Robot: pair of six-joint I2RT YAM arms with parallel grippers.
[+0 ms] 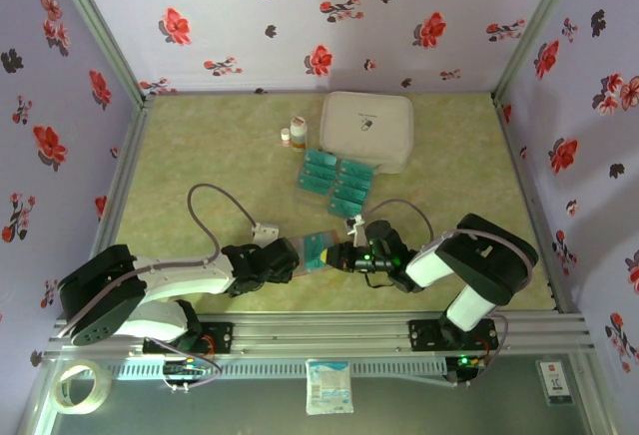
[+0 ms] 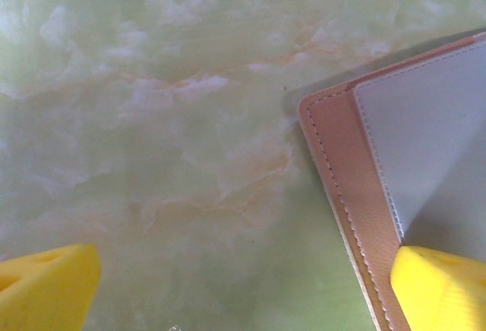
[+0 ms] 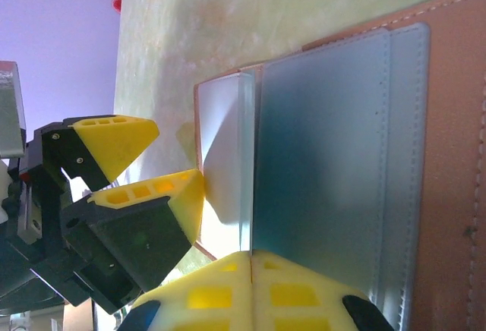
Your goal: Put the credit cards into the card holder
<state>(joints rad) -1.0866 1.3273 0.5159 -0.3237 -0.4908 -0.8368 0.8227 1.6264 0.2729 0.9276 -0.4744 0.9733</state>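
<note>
**mk_bots:** Both arms are meeting at the card holder (image 1: 315, 252), midway between the bases, and the left gripper (image 1: 290, 258) is gaping wide.

**yam_fan:** Left wrist: holder's sitting under the right-hand fingertip (image 2: 440, 285). Right wrist: the right gripper (image 3: 250, 261) is pinching what looks like a credit card (image 3: 247, 156) edge-on, pocket (image 3: 326, 156) lying just rightward.

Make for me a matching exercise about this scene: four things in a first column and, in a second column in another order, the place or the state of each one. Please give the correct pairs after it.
Column one
1. left gripper
2. right gripper
3. card holder
4. white case

Column two
A. at the far side of the table
B. jaws wide open
C. lying open between the two grippers
D. jaws shut

Pairs: 1-B, 2-D, 3-C, 4-A
</note>
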